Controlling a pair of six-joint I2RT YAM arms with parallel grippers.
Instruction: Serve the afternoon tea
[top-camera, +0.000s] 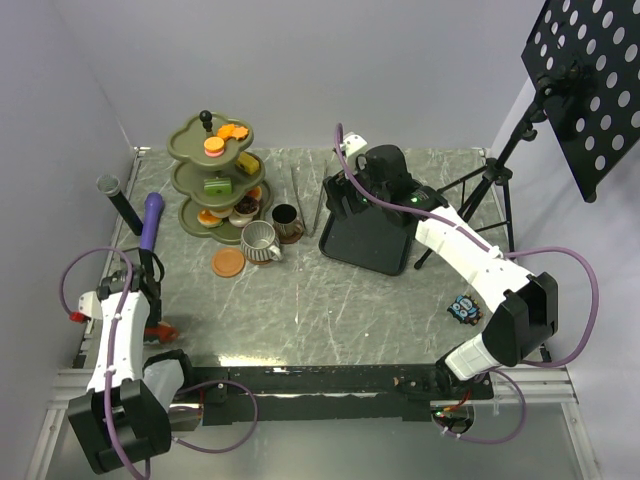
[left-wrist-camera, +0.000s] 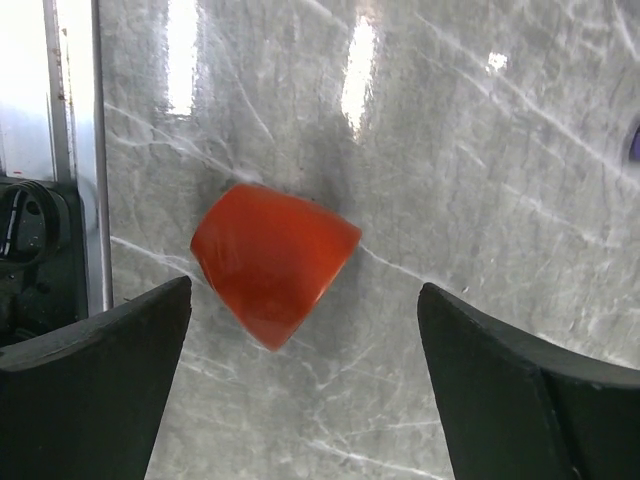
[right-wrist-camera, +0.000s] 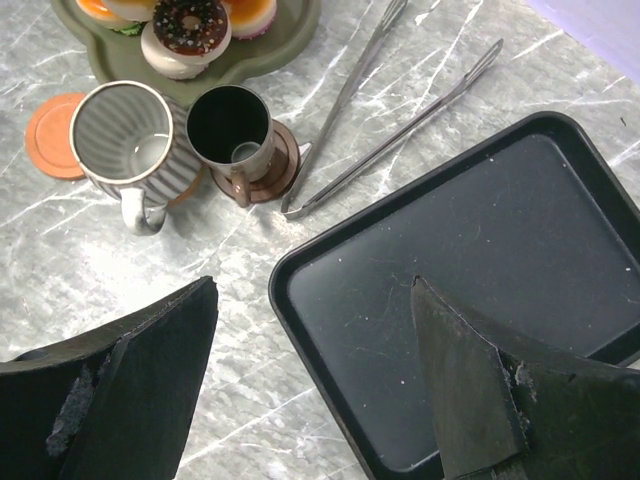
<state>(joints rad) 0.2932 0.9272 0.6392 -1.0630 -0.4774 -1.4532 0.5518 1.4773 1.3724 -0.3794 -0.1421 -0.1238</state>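
Grey marble table (top-camera: 330, 300); pale lavender walls (top-camera: 300, 60).

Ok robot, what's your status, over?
Left gripper open over a red-orange piece on the table. Right gripper open above the black tray. Three-tier stand holds pastries, striped cup beside it. Tongs lie between cup and tray.

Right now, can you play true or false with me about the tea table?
1. The striped cup sits on the black tray. False: it stands off the tray, by the stand.
2. The tongs lie between the dark cup and the tray. True.
3. The left gripper and the right gripper are both open. True.
4. The left gripper grips the orange-red piece. False: it lies loose between the fingers.
5. The stand's top tier is bare. False: pastries sit there.
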